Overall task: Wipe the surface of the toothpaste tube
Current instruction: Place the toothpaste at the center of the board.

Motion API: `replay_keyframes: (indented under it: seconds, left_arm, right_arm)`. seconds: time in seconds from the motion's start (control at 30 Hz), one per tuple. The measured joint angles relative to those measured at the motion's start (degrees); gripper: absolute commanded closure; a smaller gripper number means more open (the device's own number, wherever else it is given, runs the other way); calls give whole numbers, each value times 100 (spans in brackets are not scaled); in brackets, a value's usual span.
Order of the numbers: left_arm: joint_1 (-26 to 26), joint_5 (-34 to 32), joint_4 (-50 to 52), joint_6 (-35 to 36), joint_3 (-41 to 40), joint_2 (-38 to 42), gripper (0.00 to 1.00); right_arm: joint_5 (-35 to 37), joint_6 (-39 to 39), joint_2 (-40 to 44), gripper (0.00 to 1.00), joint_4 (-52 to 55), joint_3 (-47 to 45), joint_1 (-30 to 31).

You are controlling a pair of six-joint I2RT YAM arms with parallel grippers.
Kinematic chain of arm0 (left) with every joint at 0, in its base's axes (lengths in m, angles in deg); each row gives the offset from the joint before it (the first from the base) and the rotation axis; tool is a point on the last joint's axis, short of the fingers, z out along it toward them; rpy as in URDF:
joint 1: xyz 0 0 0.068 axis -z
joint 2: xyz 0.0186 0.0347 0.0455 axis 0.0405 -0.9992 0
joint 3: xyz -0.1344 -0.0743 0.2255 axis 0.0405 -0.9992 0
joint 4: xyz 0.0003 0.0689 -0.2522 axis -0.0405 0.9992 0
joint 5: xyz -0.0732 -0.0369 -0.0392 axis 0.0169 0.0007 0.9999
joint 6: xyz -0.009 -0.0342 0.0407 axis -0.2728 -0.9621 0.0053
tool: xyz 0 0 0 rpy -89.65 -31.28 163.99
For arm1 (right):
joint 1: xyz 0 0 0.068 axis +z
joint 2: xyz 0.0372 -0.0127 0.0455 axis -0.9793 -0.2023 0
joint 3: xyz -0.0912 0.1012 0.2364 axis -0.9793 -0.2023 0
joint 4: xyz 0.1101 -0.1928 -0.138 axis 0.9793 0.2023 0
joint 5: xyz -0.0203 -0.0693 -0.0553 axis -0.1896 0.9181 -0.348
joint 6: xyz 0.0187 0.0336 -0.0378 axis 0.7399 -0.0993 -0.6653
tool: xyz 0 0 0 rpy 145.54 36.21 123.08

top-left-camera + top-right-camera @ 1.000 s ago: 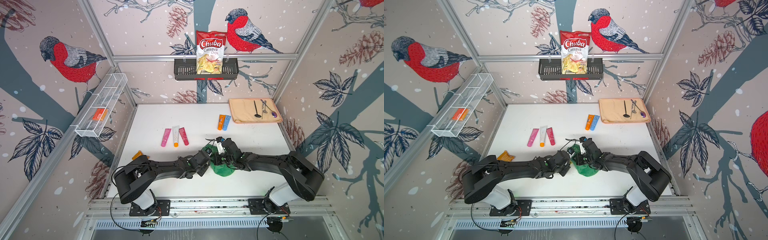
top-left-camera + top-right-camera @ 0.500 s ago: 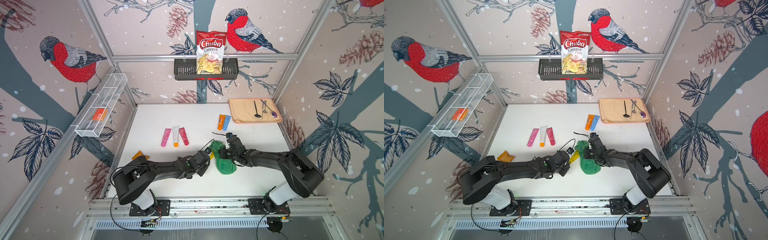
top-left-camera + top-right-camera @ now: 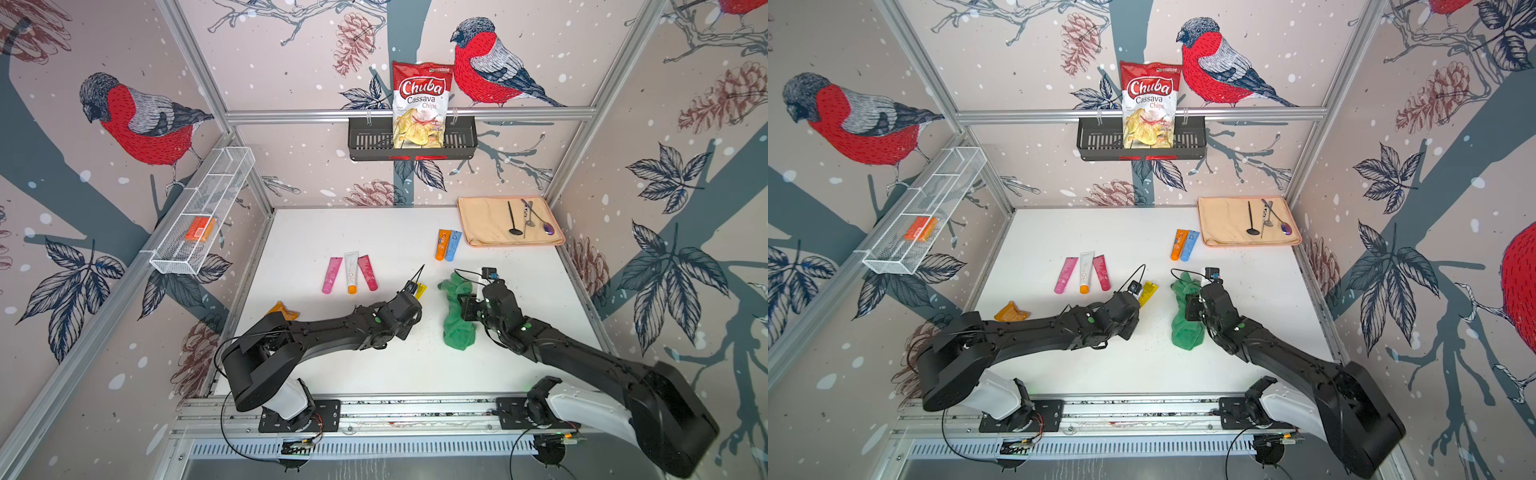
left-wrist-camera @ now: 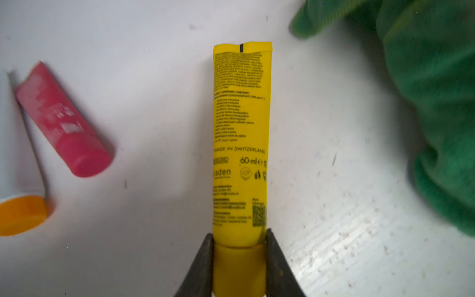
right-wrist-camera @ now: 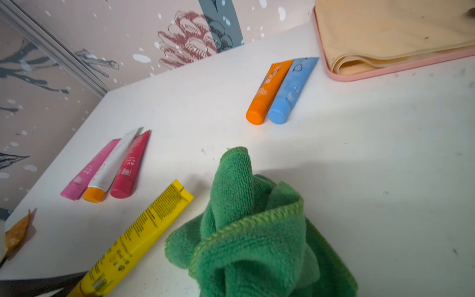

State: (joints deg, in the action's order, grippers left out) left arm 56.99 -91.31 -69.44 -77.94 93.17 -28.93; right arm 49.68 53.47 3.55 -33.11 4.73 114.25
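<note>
1. Apart now, where a second ago they met over one bundle, the left gripper (image 4: 239, 237) and right gripper (image 3: 465, 305) have separated. The green microfibre cloth (image 3: 457, 324) has come off the yellow plastic toothpaste tube (image 4: 241, 128) with the right arm.
2. The left arm reaches low and forward, its forearm nearly level. Its jaws pinch the yellow tube at the cap shoulder, one finger on each side, with the printed back up and the crimped end pointing away from the wrist.
3. Whether the tube rests on the white tabletop (image 3: 374, 232) or hangs just above it cannot be told.
4. The right arm also stretches low, its wrist bent toward the tube. Its jaws are clamped tight on the bunched cloth, just right of the tube and not touching it.
5. Left of the tube, three tubes lie touching in a row: a pink plastic tube (image 3: 331, 275), a white tube with an orange cap (image 3: 351, 272) and a red plastic tube (image 3: 368, 272).
6. Beyond the tube's crimped end lie an orange tube (image 3: 441, 244) and a blue tube (image 3: 453, 245), touching. Farther right is a folded beige mat (image 3: 486, 224) carrying slim metal utensils (image 3: 512, 218).
7. A crumpled orange wrapper (image 3: 281, 309) lies well left of the tube's cap end.
8. The tabletop is scuffed and speckled.
9. Bullfinch wallpaper (image 3: 145, 120) covers the walls.
10. The rear wall holds a black wire basket (image 3: 370, 143) with a red-and-white chips bag (image 3: 419, 108).
11. The left wall holds a white mesh shelf (image 3: 208, 208) with an orange box (image 3: 199, 228).
</note>
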Motion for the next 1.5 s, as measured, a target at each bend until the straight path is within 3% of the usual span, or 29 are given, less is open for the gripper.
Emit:
replay_keyframes:
  seconds: [0.23, 0.43, 0.83, 1.5]
  left_arm:
    - [-793, -319, 205, -763, 1738, -920, 82]
    - [-929, -361, 411, -1244, 2404, -1609, 82]
    - [-1174, -457, 511, -2083, 2352, -1969, 82]
    - [-1423, -70, 479, -2953, 2079, -2260, 79]
  right_arm:
    - [125, 267, 1204, 90, -219, -782, -385]
    - [267, 437, 2127, 92, -415, -1416, -850]
    - [-433, 542, 435, 91, -1025, -1029, -1228]
    - [-608, 544, 793, 92, -1252, -1320, -1272]
